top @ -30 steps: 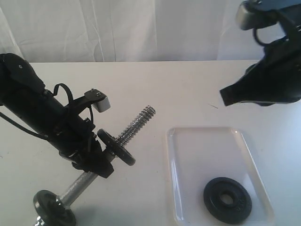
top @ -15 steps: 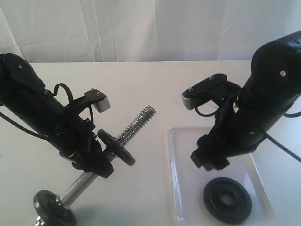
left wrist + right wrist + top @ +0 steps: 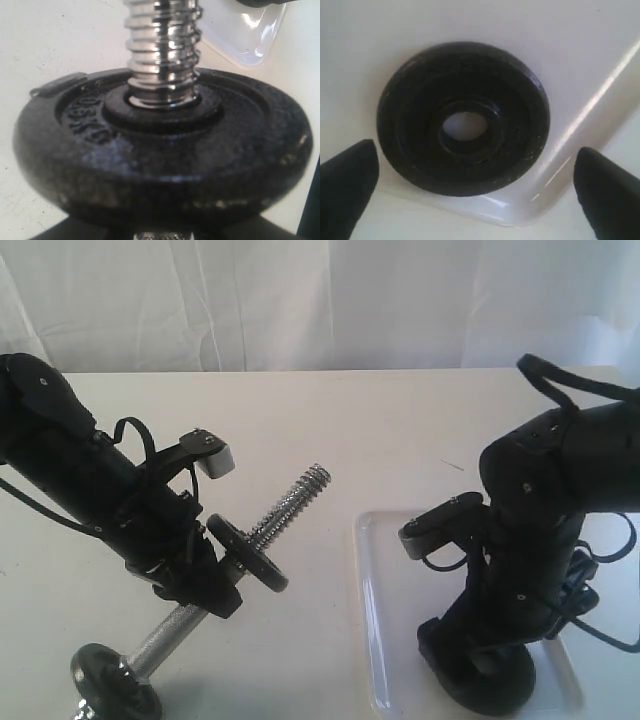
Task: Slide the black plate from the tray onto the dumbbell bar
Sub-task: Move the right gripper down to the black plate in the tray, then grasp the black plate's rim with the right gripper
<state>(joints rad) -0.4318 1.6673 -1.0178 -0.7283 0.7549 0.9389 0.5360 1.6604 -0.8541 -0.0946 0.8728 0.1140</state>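
Note:
The black plate [image 3: 465,117] lies flat in the near corner of the tray [image 3: 520,212], its centre hole showing. My right gripper [image 3: 475,150] hovers just above it, open, one fingertip [image 3: 350,172] on each side of the disc and apart from it. From the exterior the right arm hides most of the black plate [image 3: 500,695], which lies on the tray [image 3: 385,570]. My left gripper [image 3: 205,585] is shut on the dumbbell bar [image 3: 295,500], holding it tilted with the threaded end [image 3: 162,50] free. Another black disc [image 3: 160,150] sits on that bar against the gripper.
A second disc [image 3: 115,690] caps the bar's lower end near the table's front edge. White cloth hangs behind the white table [image 3: 380,430]. The tray's corner [image 3: 247,40] shows beyond the threaded end in the left wrist view.
The right arm has swung down from the upper right into the tray and now stands over the black plate. The left arm and the bar have not moved.

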